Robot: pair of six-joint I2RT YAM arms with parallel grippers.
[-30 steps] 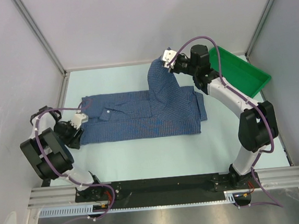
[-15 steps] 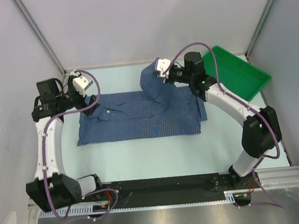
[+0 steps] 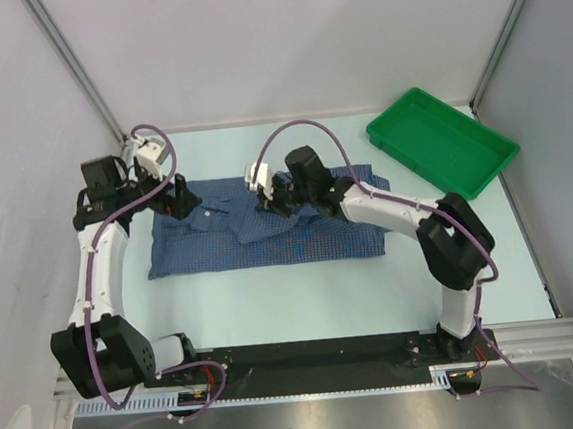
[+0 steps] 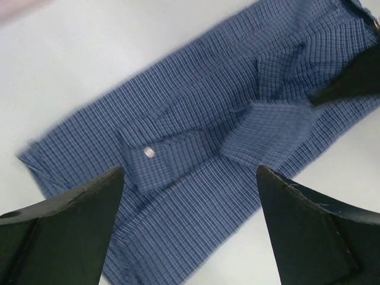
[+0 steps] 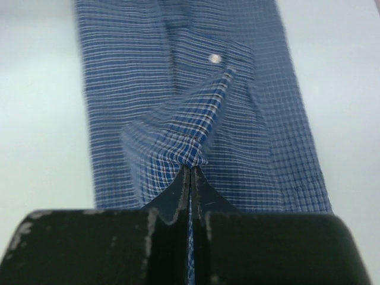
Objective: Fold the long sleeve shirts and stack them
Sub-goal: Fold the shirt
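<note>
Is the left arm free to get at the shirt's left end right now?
Probably yes. The left gripper hangs open right above that end of the shirt, with nothing between them. The right gripper is shut on a fold nearer the middle, clear of it.

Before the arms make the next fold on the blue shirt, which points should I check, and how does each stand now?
1. Right gripper shut on blue shirt cloth: ok.
2. Left gripper open and empty over the shirt: ok.
3. Shirt lying flat: not ok, a pinched fold stands up.
4. Green tray apart from the shirt: ok.
5. Cloth under the right arm smooth: cannot tell.
</note>
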